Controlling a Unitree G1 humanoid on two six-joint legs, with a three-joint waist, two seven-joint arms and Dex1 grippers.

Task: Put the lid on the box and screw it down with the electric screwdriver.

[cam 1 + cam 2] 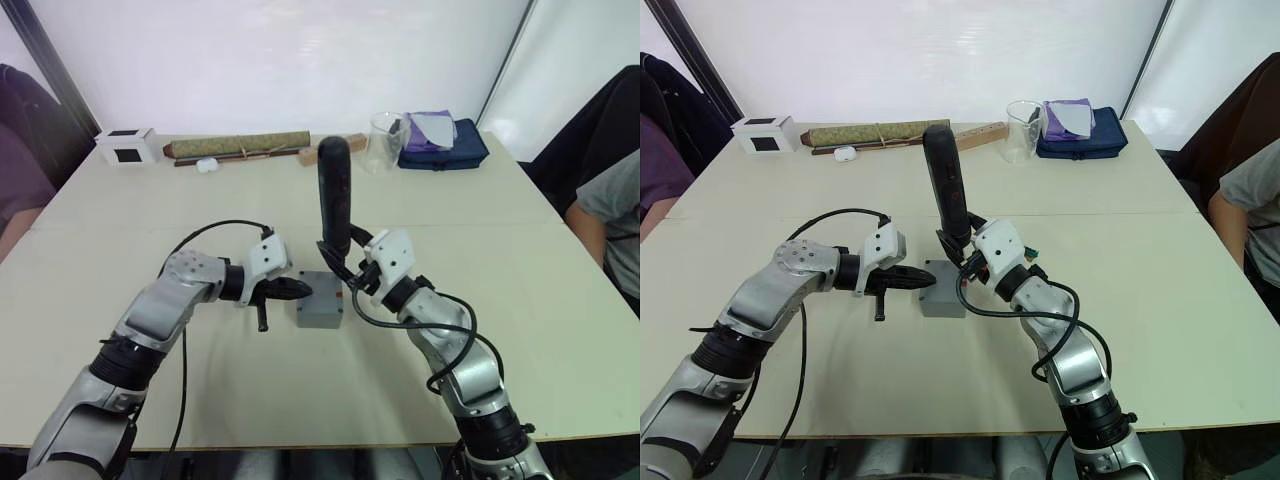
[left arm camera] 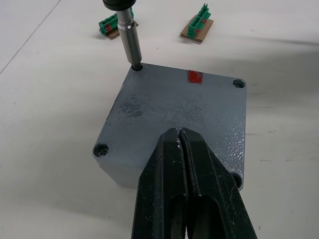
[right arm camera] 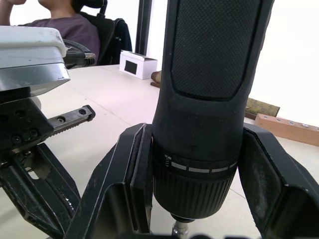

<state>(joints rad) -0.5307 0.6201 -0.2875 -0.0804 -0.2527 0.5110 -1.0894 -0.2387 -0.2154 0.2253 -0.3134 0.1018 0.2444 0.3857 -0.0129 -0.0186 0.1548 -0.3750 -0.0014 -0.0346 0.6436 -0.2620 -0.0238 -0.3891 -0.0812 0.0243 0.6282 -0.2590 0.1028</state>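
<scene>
The grey box [image 1: 320,314] sits mid-table with the lid [image 2: 169,104] lying flush on top of it; a red mark [image 2: 194,76] shows near one edge of the lid. My left gripper [image 2: 179,133] is shut with nothing between its fingers, and its tips rest on the lid's top, reaching in from the box's left side [image 1: 298,290]. My right gripper [image 1: 345,262] is shut on the electric screwdriver [image 1: 334,195], a thick black stick held upright above the box. Its metal bit [image 2: 130,42] stands in a corner hole of the lid.
Two green terminal blocks [image 2: 112,25] [image 2: 198,27] lie just beyond the box. Along the far edge stand a white cube [image 1: 128,146], a long rolled mat [image 1: 240,147], a clear cup [image 1: 384,140] and a blue pouch [image 1: 445,140]. People sit at both table sides.
</scene>
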